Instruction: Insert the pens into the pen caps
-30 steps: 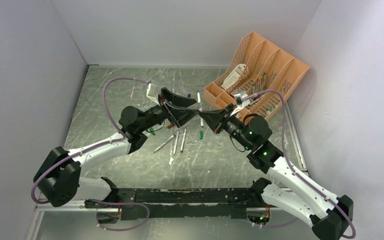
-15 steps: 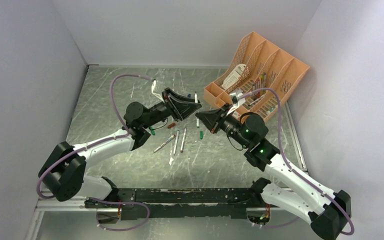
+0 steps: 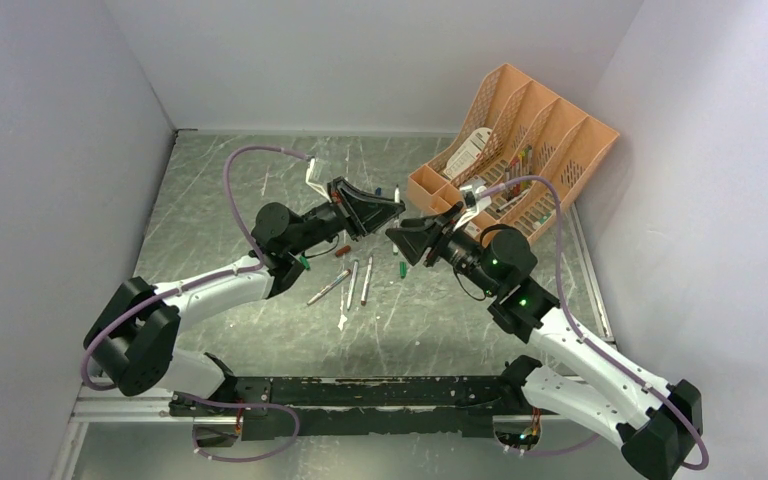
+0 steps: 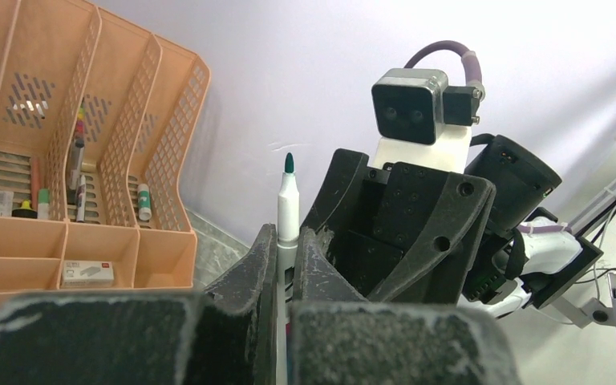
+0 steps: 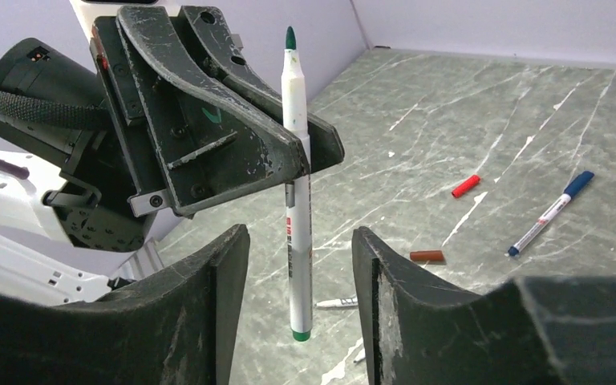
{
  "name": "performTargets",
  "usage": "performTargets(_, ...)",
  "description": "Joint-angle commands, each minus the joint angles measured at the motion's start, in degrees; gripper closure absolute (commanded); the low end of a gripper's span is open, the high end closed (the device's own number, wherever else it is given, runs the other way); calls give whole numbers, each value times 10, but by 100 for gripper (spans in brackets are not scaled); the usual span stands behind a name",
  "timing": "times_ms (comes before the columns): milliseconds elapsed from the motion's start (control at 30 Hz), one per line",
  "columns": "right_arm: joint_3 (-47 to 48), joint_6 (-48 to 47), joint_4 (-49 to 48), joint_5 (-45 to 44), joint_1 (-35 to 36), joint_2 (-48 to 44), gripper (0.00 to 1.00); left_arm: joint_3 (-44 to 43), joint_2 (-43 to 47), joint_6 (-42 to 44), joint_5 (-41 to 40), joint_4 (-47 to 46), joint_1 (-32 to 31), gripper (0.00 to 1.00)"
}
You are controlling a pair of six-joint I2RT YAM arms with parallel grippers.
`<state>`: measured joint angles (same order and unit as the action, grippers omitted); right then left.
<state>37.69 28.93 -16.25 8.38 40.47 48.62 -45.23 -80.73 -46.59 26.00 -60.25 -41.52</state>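
Left pincer (image 5: 301, 156) is clamped shut on one pen (image 5: 293, 96), gripping the barrel about a third of the way down from the tip. Right pincer (image 5: 298, 237) stands partly open, its fingers on either side of the lower barrel and apart from it, holding nothing.

The pen hangs upright above the desk (image 3: 220, 200), just past its centre toward 1 o'clock, with the organiser (image 3: 560, 130) at 2 o'clock.

Most of the barrel hangs free below the grip. If the right pincer draws back at a slant, a finger could knock that length and swing the pen in the jaws. The hold is narrow and the plastic looks smooth, so pushing a cap on could slide or pivot the pen. Only a short neck stands clear above the fingers, so a cap brought in off-line would likely hit the pincer or smear the wet tip.

The pen is a slim white barrel with a bare green felt tip pointing up and a green plug at the bottom. It has red and dark print along the side and faint green marks near the neck.

A red cap (image 5: 465, 185) and a brown cap (image 5: 427, 256) lie on the desk at 8 to 9 o'clock of it.
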Motion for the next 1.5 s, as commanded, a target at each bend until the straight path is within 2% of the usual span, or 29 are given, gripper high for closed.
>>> performTargets(0,-11,2,-17,3,2,3,54,-18,12,-5,-14,-26,-2,93)
performTargets(267,-5,-14,-3,19,2,13,73,-20,22,-11,-38,-31,-2,93)
performTargets(367,-1,-17,-1,23,1,16,95,-20,17,-19,-29,-39,-2,93)
performTargets(400,1,-18,-1,22,2,16,100,-21,16,-24,-26,-42,-2,88)
performTargets(500,3,-18,-12,23,1,12,100,-18,11,-33,-4,-56,-3,57)
performTargets(567,4,-17,-24,25,1,10,100,-12,12,-35,2,-64,-3,45)
performTargets(800,19,-19,-26,31,1,19,100,-1,11,-34,20,-66,-6,41)
performTargets(1033,28,-13,-31,40,1,29,100,4,2,-36,29,-67,-15,45)
performTargets(1167,29,-11,-32,38,1,29,100,7,14,-19,20,-43,-20,53)
performTargets(1233,27,-9,-30,39,2,28,100,11,22,-13,13,-34,-20,69)
performTargets(1300,21,-7,-36,34,1,23,100,14,26,-7,11,-26,-20,77)
performTargets(1367,17,-5,-39,29,1,20,100,14,27,-2,15,-20,-20,92)
performTargets(1467,14,-4,-45,25,2,19,100,17,24,-3,17,-22,-20,93)
